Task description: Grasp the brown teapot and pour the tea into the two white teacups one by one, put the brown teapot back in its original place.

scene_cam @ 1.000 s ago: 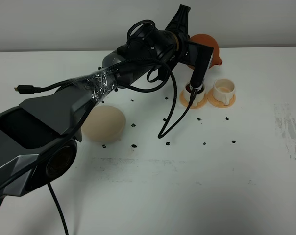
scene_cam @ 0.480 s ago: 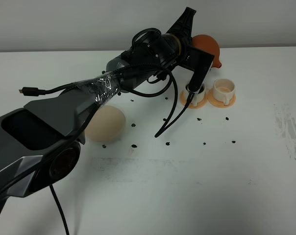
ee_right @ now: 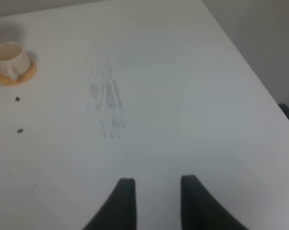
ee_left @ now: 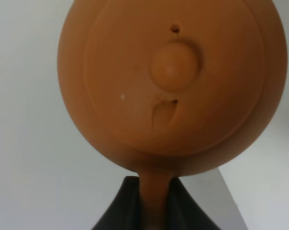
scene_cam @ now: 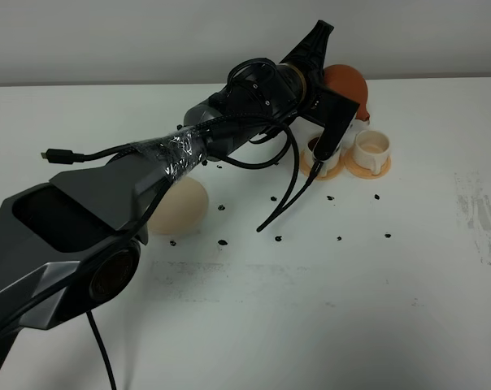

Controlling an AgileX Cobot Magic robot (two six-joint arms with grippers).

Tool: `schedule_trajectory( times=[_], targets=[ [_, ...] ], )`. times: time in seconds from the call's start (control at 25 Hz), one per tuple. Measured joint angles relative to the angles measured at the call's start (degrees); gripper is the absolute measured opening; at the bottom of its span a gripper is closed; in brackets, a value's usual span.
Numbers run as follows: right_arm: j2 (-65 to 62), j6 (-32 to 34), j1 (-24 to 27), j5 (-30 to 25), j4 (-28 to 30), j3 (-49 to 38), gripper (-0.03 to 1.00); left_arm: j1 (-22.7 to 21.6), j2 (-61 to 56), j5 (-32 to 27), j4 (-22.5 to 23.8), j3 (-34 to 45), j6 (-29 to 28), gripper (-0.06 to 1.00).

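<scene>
The brown teapot [scene_cam: 349,83] hangs at the back of the table, just behind the two white teacups, its spout toward the right one. My left gripper [scene_cam: 327,77] is shut on its loop handle; the left wrist view shows the lid knob [ee_left: 174,67] and the handle pinched between the left gripper's [ee_left: 153,194] dark fingers. The left cup [scene_cam: 325,154] is partly hidden by the wrist's camera block. The right cup [scene_cam: 371,148], also in the right wrist view [ee_right: 9,58], stands in plain sight. The cream coaster [scene_cam: 179,206] lies bare at centre-left. My right gripper [ee_right: 152,184] hovers open over bare table.
Each cup sits on a small orange saucer [scene_cam: 381,169]. Black specks [scene_cam: 223,242] dot the white tabletop around the coaster and in front of the cups. A scuffed grey patch [scene_cam: 480,213] marks the right side. Loose black cables [scene_cam: 286,195] hang from the left arm.
The left arm has carried the teapot a little to the right, from behind the left cup toward the right cup. The right gripper view gives no sign of movement.
</scene>
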State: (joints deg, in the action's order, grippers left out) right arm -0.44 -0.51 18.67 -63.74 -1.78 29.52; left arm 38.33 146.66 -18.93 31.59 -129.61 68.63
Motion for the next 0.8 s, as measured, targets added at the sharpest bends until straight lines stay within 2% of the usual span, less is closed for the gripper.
schedule_trajectory(
  times=[0.24, 0.8],
  targets=[
    [0.00, 0.00, 0.00, 0.00, 0.00, 0.00, 0.22, 0.54, 0.82, 1.09, 2.30, 0.12, 0.04, 0.08],
    [0.00, 0.00, 0.00, 0.00, 0.00, 0.00, 0.22, 0.88, 0.82, 4.37, 11.14, 0.18, 0.04, 0.08]
  ],
)
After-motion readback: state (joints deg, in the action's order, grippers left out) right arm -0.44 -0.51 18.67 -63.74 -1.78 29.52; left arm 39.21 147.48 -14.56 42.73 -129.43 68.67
